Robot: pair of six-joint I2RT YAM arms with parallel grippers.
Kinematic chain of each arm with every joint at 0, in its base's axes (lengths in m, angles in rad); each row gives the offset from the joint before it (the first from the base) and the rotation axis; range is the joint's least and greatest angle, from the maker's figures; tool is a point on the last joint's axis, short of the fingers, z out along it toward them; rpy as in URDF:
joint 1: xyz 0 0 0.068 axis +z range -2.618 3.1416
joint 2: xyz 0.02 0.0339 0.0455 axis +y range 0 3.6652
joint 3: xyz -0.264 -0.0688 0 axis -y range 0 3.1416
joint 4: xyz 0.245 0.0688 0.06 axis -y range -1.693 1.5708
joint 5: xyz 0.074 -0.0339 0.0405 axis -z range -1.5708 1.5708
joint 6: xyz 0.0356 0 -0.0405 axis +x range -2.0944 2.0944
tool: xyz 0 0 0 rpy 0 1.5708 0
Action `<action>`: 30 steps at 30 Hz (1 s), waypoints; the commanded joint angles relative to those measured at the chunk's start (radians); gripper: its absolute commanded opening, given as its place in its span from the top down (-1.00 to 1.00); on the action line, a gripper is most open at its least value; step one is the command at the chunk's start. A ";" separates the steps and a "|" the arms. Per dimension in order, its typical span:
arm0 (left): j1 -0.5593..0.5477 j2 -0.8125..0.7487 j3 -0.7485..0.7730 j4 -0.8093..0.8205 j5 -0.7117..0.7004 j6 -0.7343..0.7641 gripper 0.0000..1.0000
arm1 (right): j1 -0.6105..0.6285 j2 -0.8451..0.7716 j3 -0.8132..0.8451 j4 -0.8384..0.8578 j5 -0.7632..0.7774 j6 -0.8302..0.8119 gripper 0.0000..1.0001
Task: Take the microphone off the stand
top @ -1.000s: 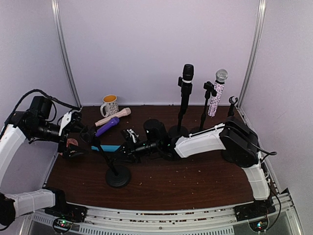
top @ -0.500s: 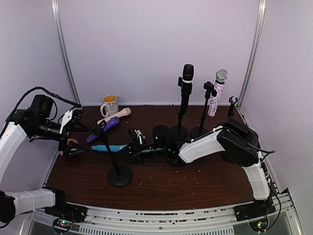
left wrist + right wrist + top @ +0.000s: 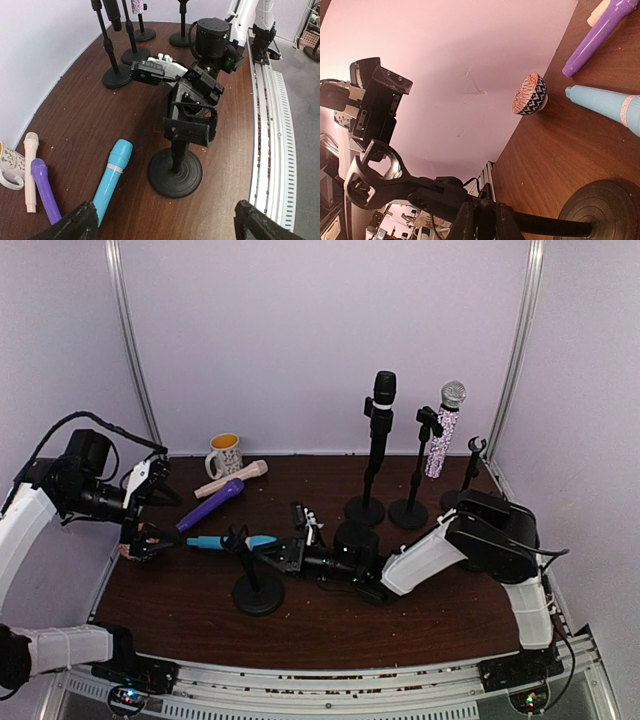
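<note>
1. Your top view sits high behind both arm bases and faces the back wall, far enough off to take in the whole table (image 3: pixel 420 610).
2. Your left wrist view looks steeply down past the left claw (image 3: pixel 167 225). The stand (image 3: pixel 175 172) is just ahead of that claw.
3. Your right wrist view is low, close and rolled sideways. It looks out from the right claw (image 3: pixel 484 222) along the tabletop.
4. All three views share the stand and the blue mic (image 3: pixel 225 542) beside it.

The left arm (image 3: pixel 20 525) and the right arm (image 3: pixel 430 557) have white shells on their long links and rounded black joints. A thin black cable (image 3: pixel 100 423) loops over the left arm, and green lights (image 3: pixel 229 62) glow on the right wrist.
</note>
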 commanded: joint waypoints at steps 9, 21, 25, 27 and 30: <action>0.007 0.010 0.036 0.026 0.003 -0.018 -0.94 | -0.003 -0.048 -0.180 -0.012 0.323 -0.200 -0.25; 0.007 0.037 0.043 0.029 0.004 -0.040 -0.94 | 0.070 -0.314 -0.227 -0.300 0.507 -0.605 -0.71; 0.008 0.043 0.049 0.030 -0.006 -0.047 -0.94 | 0.108 -0.332 -0.190 -0.331 0.527 -0.713 -0.69; 0.009 0.041 0.052 0.031 -0.013 -0.053 -0.94 | 0.129 -0.336 -0.169 -0.354 0.520 -0.789 -0.69; 0.008 0.043 0.054 0.035 -0.015 -0.057 -0.94 | 0.161 -0.342 -0.141 -0.397 0.510 -0.893 -0.69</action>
